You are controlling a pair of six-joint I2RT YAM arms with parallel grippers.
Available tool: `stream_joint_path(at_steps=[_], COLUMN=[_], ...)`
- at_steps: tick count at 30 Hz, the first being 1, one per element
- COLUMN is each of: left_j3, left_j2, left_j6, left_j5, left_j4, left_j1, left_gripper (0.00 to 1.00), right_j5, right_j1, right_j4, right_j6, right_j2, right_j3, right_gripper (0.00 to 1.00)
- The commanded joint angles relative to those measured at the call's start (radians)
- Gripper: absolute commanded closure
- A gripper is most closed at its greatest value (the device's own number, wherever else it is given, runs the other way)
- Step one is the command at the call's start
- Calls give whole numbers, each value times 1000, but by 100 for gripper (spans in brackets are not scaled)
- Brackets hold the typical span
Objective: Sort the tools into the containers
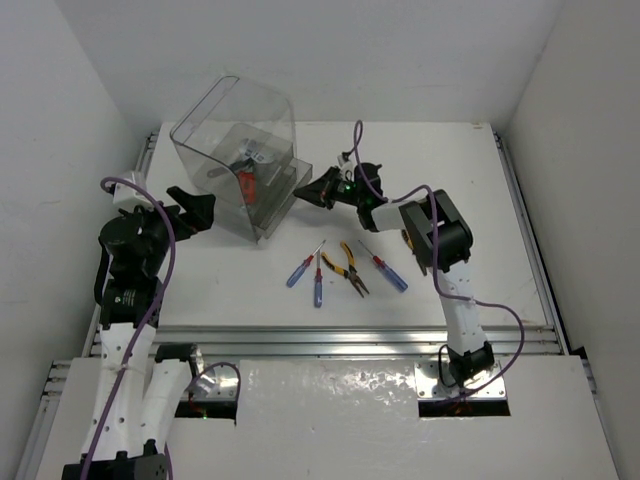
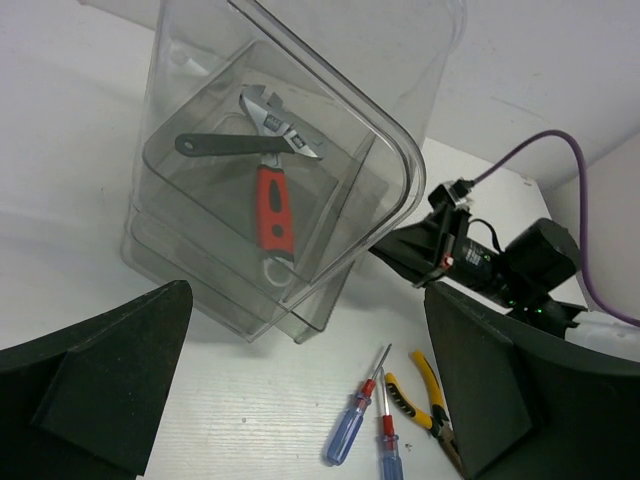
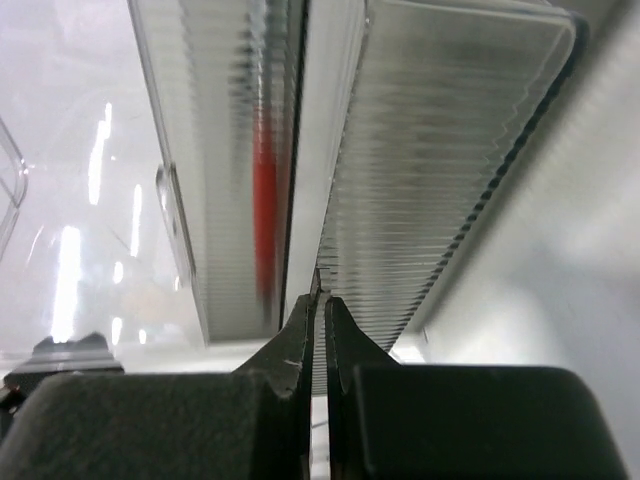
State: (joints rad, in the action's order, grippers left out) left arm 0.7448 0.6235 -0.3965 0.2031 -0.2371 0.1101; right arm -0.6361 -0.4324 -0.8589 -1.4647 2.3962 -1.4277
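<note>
The clear smoky box (image 1: 232, 140) stands at the back left with its lid raised. Inside it lie a red-handled adjustable wrench (image 2: 274, 205) and a black-handled wrench (image 2: 225, 144). My right gripper (image 1: 305, 191) is at the box's right side, shut on the thin clear edge of a tray (image 3: 318, 282). My left gripper (image 1: 192, 210) is open and empty just left of the box. On the table in front lie two blue-handled screwdrivers (image 1: 299, 271) (image 1: 317, 287), yellow-handled pliers (image 1: 346, 268) and a third blue-handled screwdriver (image 1: 386, 272).
White walls close in the table on the left, back and right. A metal rail (image 1: 350, 338) runs along the near edge. A purple cable (image 2: 540, 150) loops off the right arm. Something yellow (image 1: 406, 239) shows under the right arm.
</note>
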Motion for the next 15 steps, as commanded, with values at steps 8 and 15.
stream_joint_path(at_steps=[8, 15], left_j3=[16, 18], left_j2=[-19, -21], left_j6=[19, 22], left_j5=[-2, -2], left_j4=[21, 21], left_j1=[-10, -10], left_gripper=[0, 0], right_j5=[-117, 233], right_j1=[95, 78], right_j4=[-48, 976], right_j6=[211, 987], right_j2=[-300, -604], right_j3=[291, 254], right_gripper=[31, 8])
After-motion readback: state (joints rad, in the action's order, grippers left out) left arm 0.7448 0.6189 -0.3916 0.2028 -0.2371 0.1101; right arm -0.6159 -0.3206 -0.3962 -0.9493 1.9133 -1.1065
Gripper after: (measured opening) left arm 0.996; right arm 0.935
